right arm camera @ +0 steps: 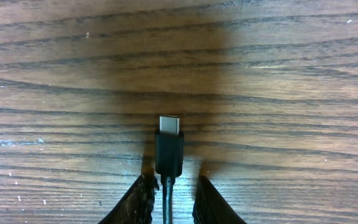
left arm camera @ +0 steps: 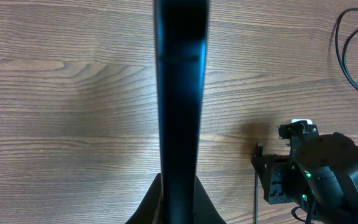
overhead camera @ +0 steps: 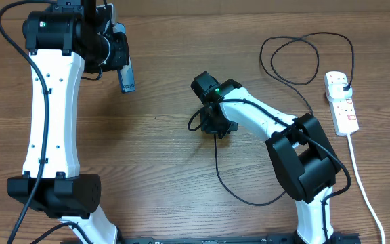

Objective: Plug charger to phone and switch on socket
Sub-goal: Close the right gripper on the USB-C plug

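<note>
My left gripper [overhead camera: 117, 57] is shut on the phone [overhead camera: 126, 76] and holds it above the table at the back left. In the left wrist view the phone [left arm camera: 180, 93] shows edge-on as a dark slab running up from between the fingers of the left gripper [left arm camera: 179, 186]. The charger's thin black cable [overhead camera: 217, 163] loops across the table to its plug [overhead camera: 342, 84] in the white socket [overhead camera: 344, 108]. The connector tip [right arm camera: 169, 149] lies flat on the wood. My right gripper [right arm camera: 174, 180] is low over it, fingers either side of the cable with small gaps, still open.
The socket's thick white lead [overhead camera: 361, 183] runs along the right side towards the front edge. The charger cable makes a large loop [overhead camera: 296, 57] at the back right. The right arm's wrist [left arm camera: 316, 168] shows low in the left wrist view.
</note>
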Controlling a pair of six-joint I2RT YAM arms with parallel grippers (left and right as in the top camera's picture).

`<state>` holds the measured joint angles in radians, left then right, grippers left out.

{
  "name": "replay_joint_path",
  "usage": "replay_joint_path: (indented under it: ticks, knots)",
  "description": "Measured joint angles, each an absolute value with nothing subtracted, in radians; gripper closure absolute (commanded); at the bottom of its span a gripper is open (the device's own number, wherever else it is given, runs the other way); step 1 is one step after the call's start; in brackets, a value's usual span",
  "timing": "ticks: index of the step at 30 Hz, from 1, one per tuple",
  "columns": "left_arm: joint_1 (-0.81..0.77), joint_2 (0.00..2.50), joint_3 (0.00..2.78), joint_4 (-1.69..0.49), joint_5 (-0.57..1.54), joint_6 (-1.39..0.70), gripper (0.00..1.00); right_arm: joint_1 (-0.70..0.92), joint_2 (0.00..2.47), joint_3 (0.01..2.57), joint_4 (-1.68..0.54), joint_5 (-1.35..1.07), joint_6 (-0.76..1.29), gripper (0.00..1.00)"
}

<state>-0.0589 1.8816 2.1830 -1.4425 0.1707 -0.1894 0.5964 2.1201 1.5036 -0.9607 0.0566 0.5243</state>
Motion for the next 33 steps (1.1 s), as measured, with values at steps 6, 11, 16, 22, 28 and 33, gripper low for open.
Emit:
replay_joint_path:
  ticks: [6,11,16,22,28,33]
  knots:
    - [-0.059,1.882,2.183,-1.443,0.171,-0.189,0.96,0.596,2.12,1.504,-0.954,0.057,0.524,0.79]
    - [-0.059,1.882,2.183,-1.443,0.171,-0.189,0.96,0.596,2.12,1.504,-0.951,0.056,0.524,0.81]
    - [-0.059,1.882,2.183,-1.443,0.171,-0.189,0.95,0.596,2.12,1.504,-0.946,0.056,0.524,0.81]
    - [-0.059,1.882,2.183,-1.443,0.171,-0.189,0.96,0.596,2.12,1.504,-0.935,0.056,0.524,0.83]
    - [-0.059,1.882,2.183,-1.443,0.171,-0.189,0.96,0.596,2.121,1.504,-0.934,0.055,0.525,0.84]
    - [-0.059,1.882,2.183,-1.443,0.171,-0.189,0.96,0.596,2.121,1.504,-0.934,0.055,0.524,0.85]
